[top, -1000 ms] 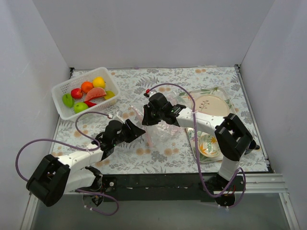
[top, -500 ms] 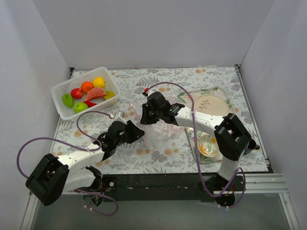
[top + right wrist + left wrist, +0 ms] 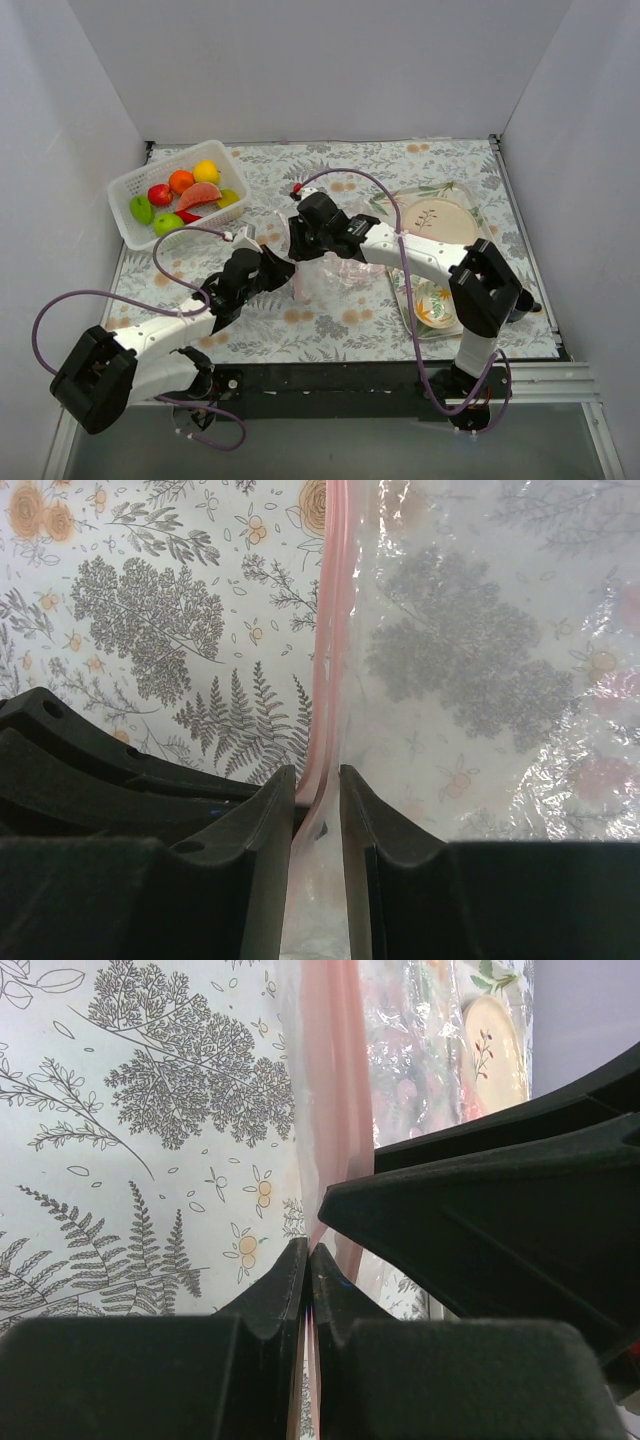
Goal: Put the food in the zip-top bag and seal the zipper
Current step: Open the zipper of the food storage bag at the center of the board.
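Clamps the zipper [image 3: 338, 1110] with the left end effector [image 3: 307, 1260], jaws closed tight on the pink strip. Brackets the same strip a little farther along with the right end effector [image 3: 317, 792], jaws narrow with a slim gap between (cannot tell whether truly pinching or merely set around it). Keeps the zip-top bag [image 3: 340, 270] mid-counter between the two, clear body trailing toward the patterned plate [image 3: 434, 218]. Appears empty through the plastic, with only the floral print of the counter [image 3: 330, 170] behind it. Beyond, far left: orange [image 3: 181, 181], lemon [image 3: 206, 171], watermelon slice [image 3: 198, 195], red apple [image 3: 159, 194] and green apples [image 3: 141, 209], all in the white slotted basket [image 3: 122, 190], well apart from the bag. Judged from that, barely begun: bag mouth in hand, nothing loaded, every fruit yet to move, zipper to press shut afterwards.
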Controlling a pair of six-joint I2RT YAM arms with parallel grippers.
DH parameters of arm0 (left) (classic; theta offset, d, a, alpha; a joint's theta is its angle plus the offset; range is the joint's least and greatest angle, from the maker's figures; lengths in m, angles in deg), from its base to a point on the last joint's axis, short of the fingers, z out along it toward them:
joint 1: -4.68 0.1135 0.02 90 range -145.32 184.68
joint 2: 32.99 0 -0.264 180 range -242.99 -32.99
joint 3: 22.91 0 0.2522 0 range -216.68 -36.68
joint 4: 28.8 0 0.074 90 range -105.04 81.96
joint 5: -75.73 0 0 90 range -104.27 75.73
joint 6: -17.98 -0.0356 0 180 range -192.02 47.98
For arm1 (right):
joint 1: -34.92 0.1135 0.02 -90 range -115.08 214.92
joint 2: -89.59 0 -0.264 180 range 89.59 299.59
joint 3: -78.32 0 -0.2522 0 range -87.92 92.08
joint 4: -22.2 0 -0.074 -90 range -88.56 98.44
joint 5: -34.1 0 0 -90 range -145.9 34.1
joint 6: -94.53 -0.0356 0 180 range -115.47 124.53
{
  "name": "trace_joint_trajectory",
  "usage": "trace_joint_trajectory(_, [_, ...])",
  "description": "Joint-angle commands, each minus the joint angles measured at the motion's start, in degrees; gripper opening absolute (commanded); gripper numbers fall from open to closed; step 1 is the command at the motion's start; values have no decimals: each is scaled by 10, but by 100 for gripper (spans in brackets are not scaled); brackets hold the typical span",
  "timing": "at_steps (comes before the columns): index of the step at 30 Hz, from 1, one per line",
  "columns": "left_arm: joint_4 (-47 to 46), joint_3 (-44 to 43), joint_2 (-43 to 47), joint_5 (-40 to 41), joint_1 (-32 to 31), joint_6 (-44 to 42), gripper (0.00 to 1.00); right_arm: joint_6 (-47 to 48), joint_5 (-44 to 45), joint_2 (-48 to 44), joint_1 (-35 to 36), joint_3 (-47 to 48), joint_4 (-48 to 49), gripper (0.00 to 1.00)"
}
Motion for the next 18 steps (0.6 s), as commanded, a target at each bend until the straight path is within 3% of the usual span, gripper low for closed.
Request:
trace_joint_trajectory(1, [17,-3,20,34,-1,-4,0,24,59,-14,14,40,-49,33])
trace_joint_trajectory(11, [30,-8,29,32,-2,-6,0,40,98,-2,21,62,-77,28])
trace_joint_trajectory(18, [33,-9,25,28,-3,-10,0,52,93,2,35,90,-77,34])
